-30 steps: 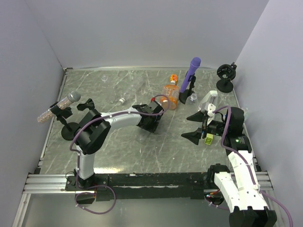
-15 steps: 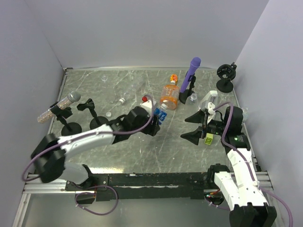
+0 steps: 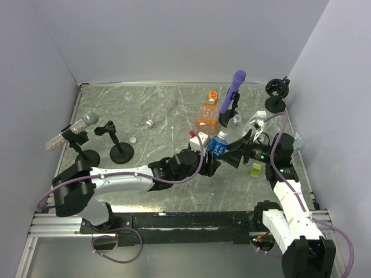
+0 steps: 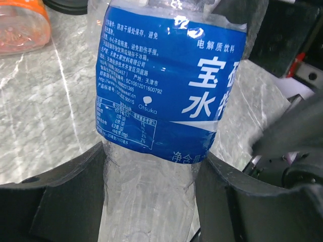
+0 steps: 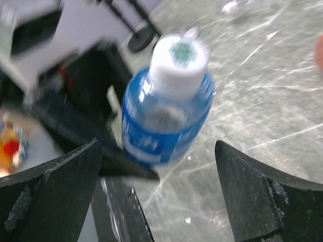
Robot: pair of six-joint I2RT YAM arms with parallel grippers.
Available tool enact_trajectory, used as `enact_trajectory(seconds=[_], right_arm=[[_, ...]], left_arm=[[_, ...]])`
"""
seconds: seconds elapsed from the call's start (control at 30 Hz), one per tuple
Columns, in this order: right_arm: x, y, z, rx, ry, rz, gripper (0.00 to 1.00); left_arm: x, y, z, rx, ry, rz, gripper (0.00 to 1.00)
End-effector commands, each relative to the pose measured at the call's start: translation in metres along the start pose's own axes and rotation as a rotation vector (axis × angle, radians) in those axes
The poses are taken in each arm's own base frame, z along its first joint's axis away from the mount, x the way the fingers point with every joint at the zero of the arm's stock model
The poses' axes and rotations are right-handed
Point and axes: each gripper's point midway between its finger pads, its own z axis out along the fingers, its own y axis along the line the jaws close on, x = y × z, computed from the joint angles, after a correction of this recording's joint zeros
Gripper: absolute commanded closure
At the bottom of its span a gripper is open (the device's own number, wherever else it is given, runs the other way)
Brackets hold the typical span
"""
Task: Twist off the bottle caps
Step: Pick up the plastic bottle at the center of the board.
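My left gripper [image 4: 154,194] is shut on the clear lower body of a bottle [image 4: 171,80] with a blue label, one finger pressed against each side. From above, that bottle [image 3: 218,145] is held off the table right of centre, tilted towards my right gripper [image 3: 233,149]. In the right wrist view its white cap [image 5: 179,60] points at the camera. My right gripper [image 5: 159,186] stands open, its fingers wide on both sides of the bottle [image 5: 166,118] and short of it. An orange bottle [image 3: 207,117] and a plain clear bottle [image 3: 233,120] stand behind.
A purple microphone-like stick [image 3: 235,86] stands at the back beside the clear bottle. Loose small caps [image 3: 149,123] lie on the left half of the table. Black stands [image 3: 120,152] and a microphone [image 3: 87,119] occupy the left side. A yellow-green block [image 3: 255,169] lies under my right arm.
My left arm has swung right and forward, carrying the blue-label bottle up to my right gripper. My right gripper has turned to face the cap.
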Motion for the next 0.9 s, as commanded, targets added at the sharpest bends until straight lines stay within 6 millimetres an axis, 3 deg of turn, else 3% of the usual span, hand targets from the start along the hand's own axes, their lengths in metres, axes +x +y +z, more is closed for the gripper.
enact_trajectory(seconds=[0.0, 0.13, 0.17, 0.3, 0.43, 0.6, 0.87], right_arm=[[-0.031, -0.01, 0.005, 0.1, -0.103, 0.108, 0.01], [-0.027, -0.013, 0.01, 0.098, -0.087, 0.147, 0.01], [-0.022, -0.006, 0.015, 0.068, -0.067, 0.146, 0.01], [-0.018, -0.004, 0.021, 0.046, -0.047, 0.15, 0.07], [-0.014, -0.003, 0.024, 0.029, -0.023, 0.146, 0.22], [-0.014, -0.004, 0.026, 0.024, -0.012, 0.136, 0.43], [-0.011, 0.005, 0.027, -0.038, 0.008, 0.114, 0.32]], left_arm=[[-0.042, -0.026, 0.008, 0.002, -0.157, -0.077, 0.54], [-0.037, -0.035, 0.012, 0.013, -0.166, -0.092, 0.53], [-0.037, -0.037, 0.014, 0.017, -0.167, -0.096, 0.54], [-0.035, -0.048, 0.02, 0.03, -0.172, -0.099, 0.53], [-0.035, -0.054, 0.023, 0.035, -0.182, -0.113, 0.53], [-0.041, -0.045, 0.016, -0.002, -0.223, -0.165, 0.52], [-0.049, -0.042, 0.008, -0.008, -0.251, -0.228, 0.51]])
